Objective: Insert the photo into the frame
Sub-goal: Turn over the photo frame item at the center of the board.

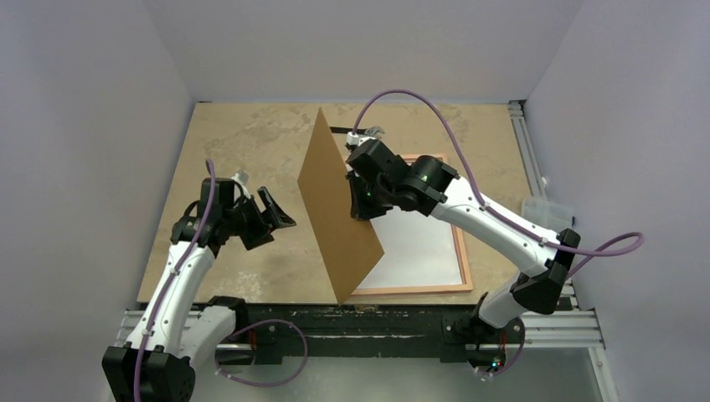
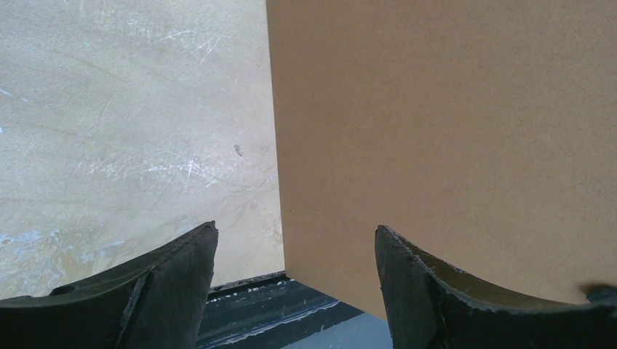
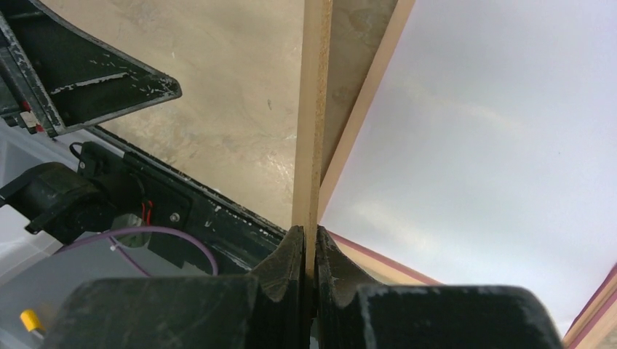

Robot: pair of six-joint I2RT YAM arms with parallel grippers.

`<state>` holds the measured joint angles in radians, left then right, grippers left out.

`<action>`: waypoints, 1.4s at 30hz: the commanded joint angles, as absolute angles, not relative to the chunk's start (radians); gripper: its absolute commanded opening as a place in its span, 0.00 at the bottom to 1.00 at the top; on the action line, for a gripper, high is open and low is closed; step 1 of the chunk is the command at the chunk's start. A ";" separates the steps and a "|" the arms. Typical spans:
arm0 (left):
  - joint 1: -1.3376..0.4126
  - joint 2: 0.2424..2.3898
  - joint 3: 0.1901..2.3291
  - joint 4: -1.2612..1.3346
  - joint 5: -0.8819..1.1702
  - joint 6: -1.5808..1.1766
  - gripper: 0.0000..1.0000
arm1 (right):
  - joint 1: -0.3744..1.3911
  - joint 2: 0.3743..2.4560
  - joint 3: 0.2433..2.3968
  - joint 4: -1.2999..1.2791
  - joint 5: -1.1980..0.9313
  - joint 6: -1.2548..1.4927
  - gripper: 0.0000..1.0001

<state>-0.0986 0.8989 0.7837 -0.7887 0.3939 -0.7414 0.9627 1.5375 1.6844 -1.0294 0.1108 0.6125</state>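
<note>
The frame (image 1: 463,266) lies flat on the table at the right, its wood-coloured edge up. A plain white sheet (image 1: 419,243) fills it, the photo with its white back up; no print shows. My right gripper (image 1: 358,198) is shut on the plain brown board (image 1: 335,209), holding it upright on edge over the frame's left side. In the right wrist view the gripper (image 3: 309,247) pinches the board's thin edge (image 3: 313,109), with the frame rail (image 3: 364,109) and white sheet (image 3: 495,145) beyond. My left gripper (image 1: 272,219) is open and empty, left of the board (image 2: 451,131), jaws wide (image 2: 295,291).
The tan table (image 1: 243,142) extends left and behind the board. A black rail (image 1: 377,322) runs along the near edge. A clear plastic container (image 1: 544,211) sits off the table's right side. Grey walls enclose the left, back and right.
</note>
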 commanded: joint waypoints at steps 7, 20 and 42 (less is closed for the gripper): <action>-0.102 0.875 0.838 -0.790 0.426 -0.762 0.77 | 1.116 1.601 1.750 -1.106 0.332 0.629 0.00; -0.102 0.868 0.840 -0.791 0.436 -0.766 0.77 | 1.207 1.603 1.740 -1.080 0.425 0.651 0.00; -0.102 0.800 0.844 -0.689 0.561 -0.860 0.83 | 1.259 1.643 1.817 -1.090 0.468 0.642 0.39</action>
<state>-0.0990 0.8108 0.8009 -0.7219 0.5308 -0.8425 1.2442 1.6318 1.7817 -1.0622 0.4187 0.6426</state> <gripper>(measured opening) 0.821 0.415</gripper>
